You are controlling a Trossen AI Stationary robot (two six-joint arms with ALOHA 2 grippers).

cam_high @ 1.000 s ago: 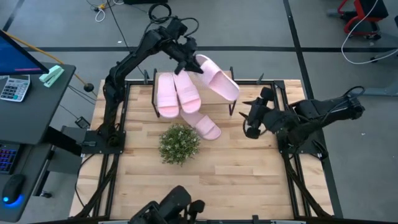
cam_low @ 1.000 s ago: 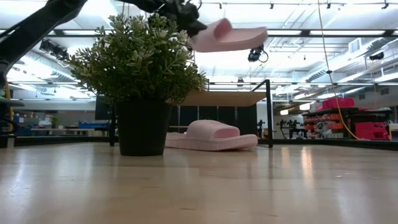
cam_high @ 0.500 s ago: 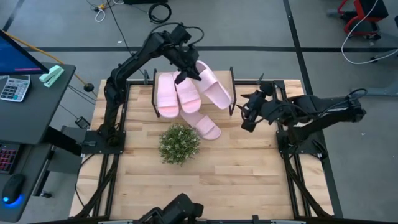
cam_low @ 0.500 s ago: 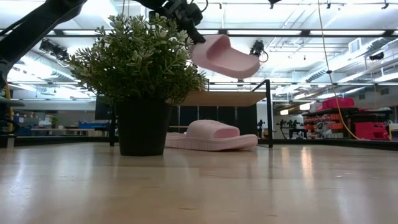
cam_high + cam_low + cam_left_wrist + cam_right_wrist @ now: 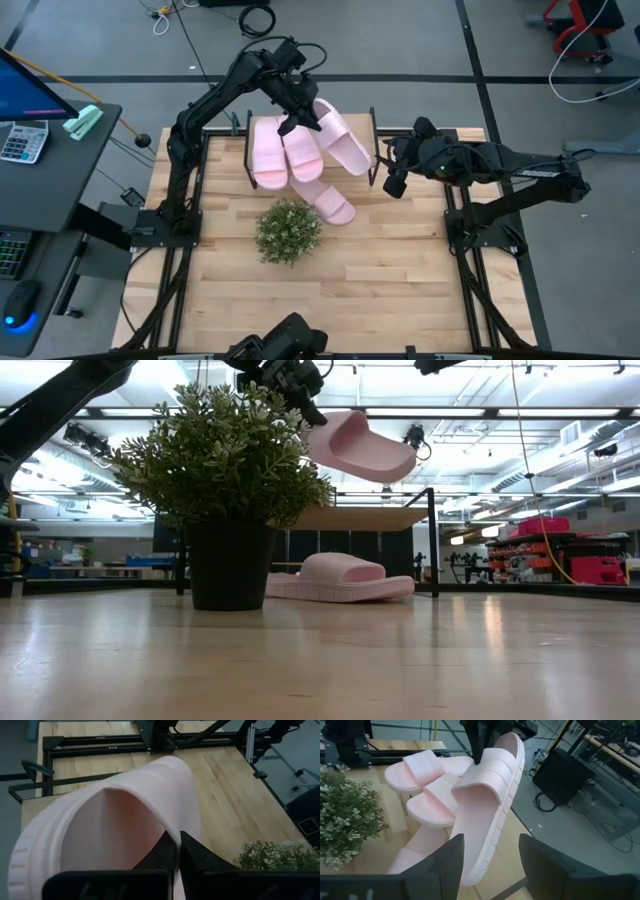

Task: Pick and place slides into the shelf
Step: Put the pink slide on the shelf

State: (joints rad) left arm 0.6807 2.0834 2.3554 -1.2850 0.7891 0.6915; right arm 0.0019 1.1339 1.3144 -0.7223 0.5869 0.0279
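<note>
Left gripper [image 5: 293, 122] (arm outstretched) pinches slide [image 5: 342, 138] — above shelf [image 5: 374, 150].

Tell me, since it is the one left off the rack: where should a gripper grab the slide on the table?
Probably the wide strap of the slide on the table, from above: it arches off the sole in the low view. Come from the right, away from the plant; the left gripper is busy.

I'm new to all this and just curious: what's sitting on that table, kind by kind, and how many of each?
Pink slides: 4, with two on the shelf top, one held up by the left gripper, one on the table
Shelf: 1
Potted plant: 1
Total: 6
</note>
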